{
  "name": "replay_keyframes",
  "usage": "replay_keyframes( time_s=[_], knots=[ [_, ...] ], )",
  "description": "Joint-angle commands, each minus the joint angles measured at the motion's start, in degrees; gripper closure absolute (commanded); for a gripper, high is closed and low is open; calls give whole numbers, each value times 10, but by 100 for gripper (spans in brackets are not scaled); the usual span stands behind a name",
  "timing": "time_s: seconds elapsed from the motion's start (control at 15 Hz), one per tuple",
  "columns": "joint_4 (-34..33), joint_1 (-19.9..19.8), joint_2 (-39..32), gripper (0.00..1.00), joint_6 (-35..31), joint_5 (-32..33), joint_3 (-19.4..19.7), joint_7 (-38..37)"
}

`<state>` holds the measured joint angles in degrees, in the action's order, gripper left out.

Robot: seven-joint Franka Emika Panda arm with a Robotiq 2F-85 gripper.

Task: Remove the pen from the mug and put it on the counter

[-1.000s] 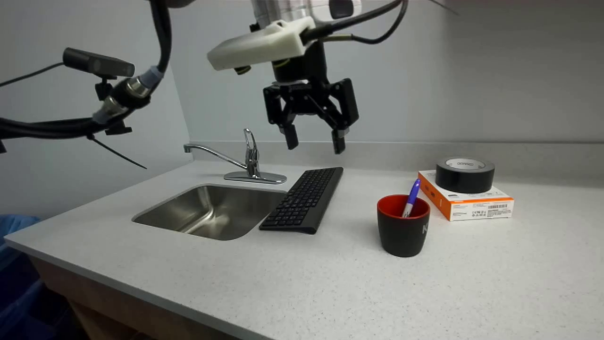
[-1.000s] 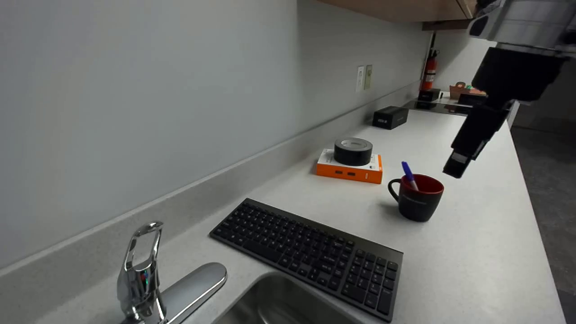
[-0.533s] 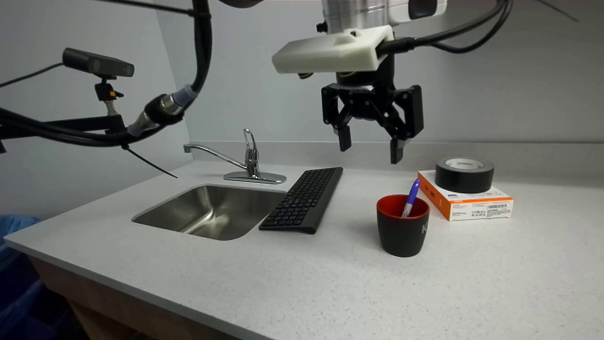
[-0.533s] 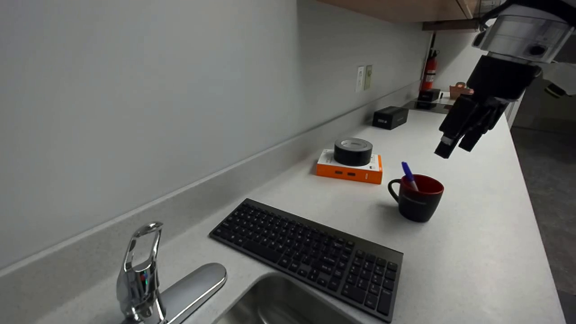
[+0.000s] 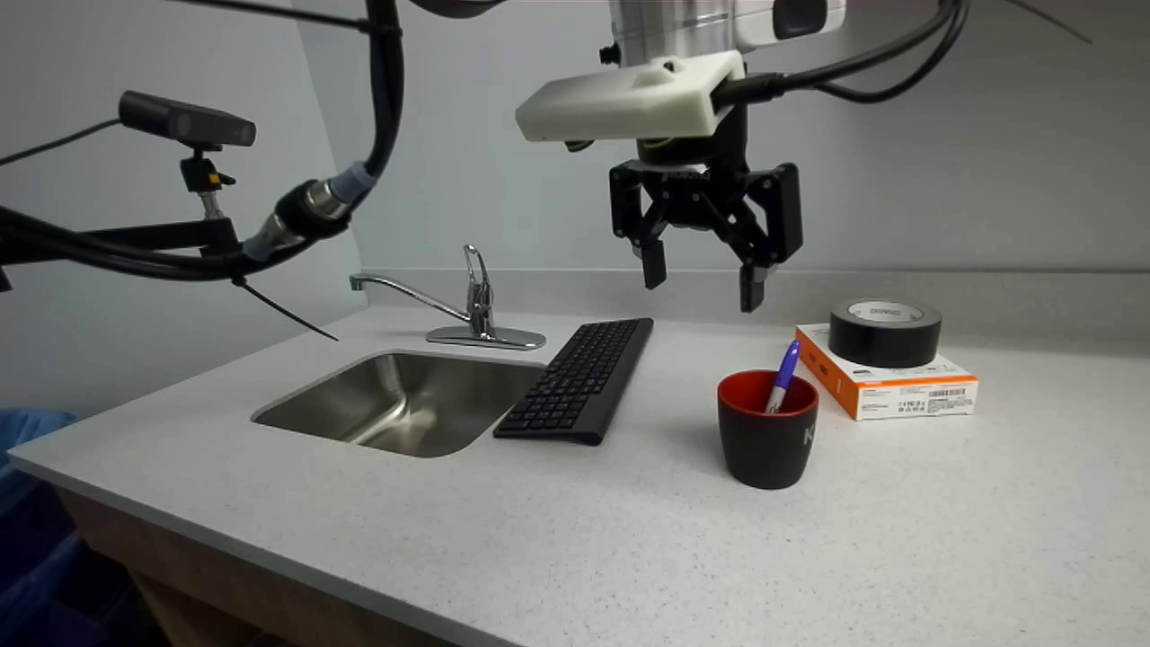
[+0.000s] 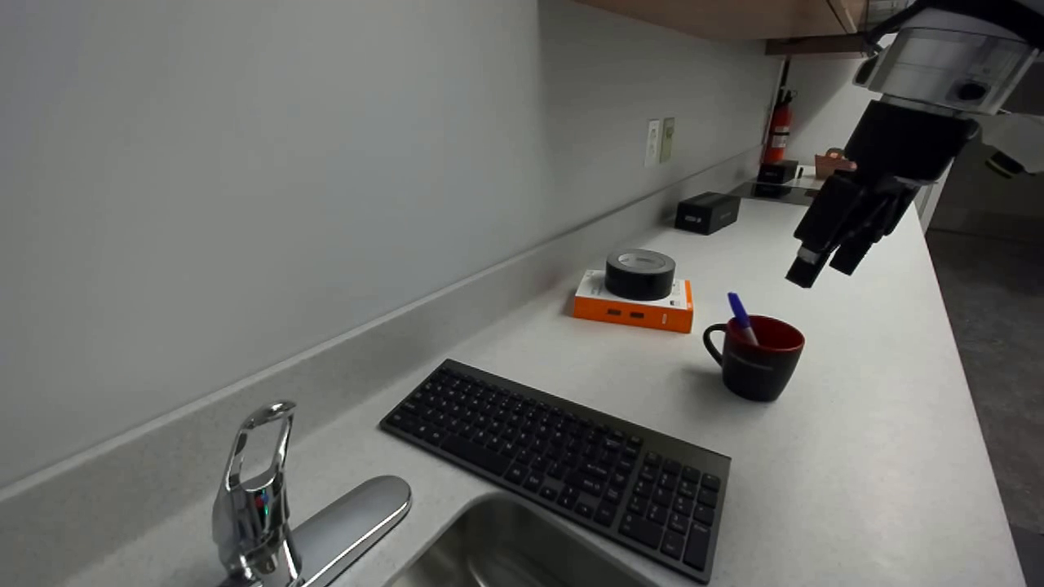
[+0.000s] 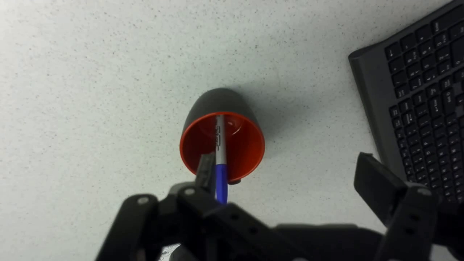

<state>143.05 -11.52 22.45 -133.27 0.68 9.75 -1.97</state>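
Observation:
The pen (image 5: 783,377) leans in the mug (image 5: 764,447), its blue-purple end up above the rim. The black mug with red inside stands upright on the light grey counter (image 5: 557,539). Both exterior views show pen (image 6: 741,316) and mug (image 6: 754,372). My gripper (image 5: 703,286) is open and empty, well above the counter and up from the mug. It also shows in an exterior view (image 6: 825,267). In the wrist view, the pen (image 7: 221,174) appears just beside the left finger (image 7: 206,168), which overlaps the mug's opening. The finger hides the pen's upper tip.
A black keyboard (image 5: 584,377) lies between the mug and the steel sink (image 5: 404,404). A faucet (image 5: 481,305) stands behind the sink. A black tape roll (image 5: 885,334) sits on an orange and white box (image 5: 916,395) behind the mug. A wall runs along the back.
The open gripper has moved right towards the mug in an exterior view, mostly in the first half second, and has hardly moved since. Pen and mug have not moved.

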Motion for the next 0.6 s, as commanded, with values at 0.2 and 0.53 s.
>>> replay_keyframes(
  time_s=[0.2, 0.53],
  knots=[
    [14, -13, -18, 0, -92, 25, -14, -40],
    [29, -31, -55, 0, -195, 74, -31, -93]
  ],
)
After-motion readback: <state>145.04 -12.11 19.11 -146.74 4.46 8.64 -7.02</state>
